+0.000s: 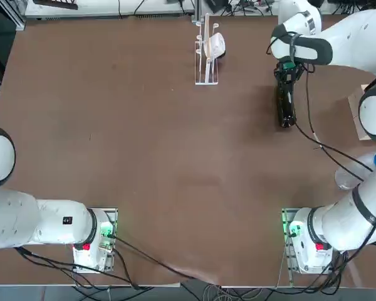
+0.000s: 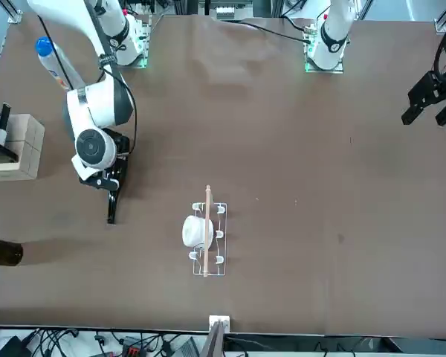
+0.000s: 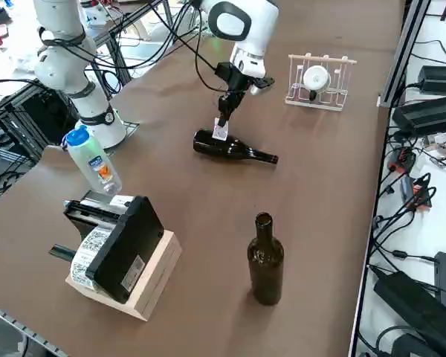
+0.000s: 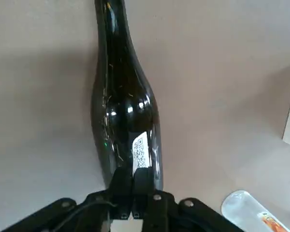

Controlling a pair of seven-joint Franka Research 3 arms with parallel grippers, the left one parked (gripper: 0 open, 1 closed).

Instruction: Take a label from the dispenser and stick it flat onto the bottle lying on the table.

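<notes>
On the table's left in the right side view stand a clear plastic bottle with a blue cap and a black label printer on a wooden block, both well clear of the work. Further right, near the middle, the slim dark glass bottle lies on its side on the brown table, neck pointing right. Just above its body hangs the right gripper, fingers pressed together and pinching the small white printed label, which hangs down against the glass. The wrist view shows the label draped on the rounded body, off the crest. The likely risks: a round bottle could roll under a downward push, so the sticker lands crooked or creased; and if the fingers let go before the adhesive grips, the label may curl away or cling to a fingertip. Only one edge seems to be touching, so a wrinkle is a real chance. Far right, the small white wire rack with its cup stands well apart, and an upright dark bottle stands nearer the camera.
</notes>
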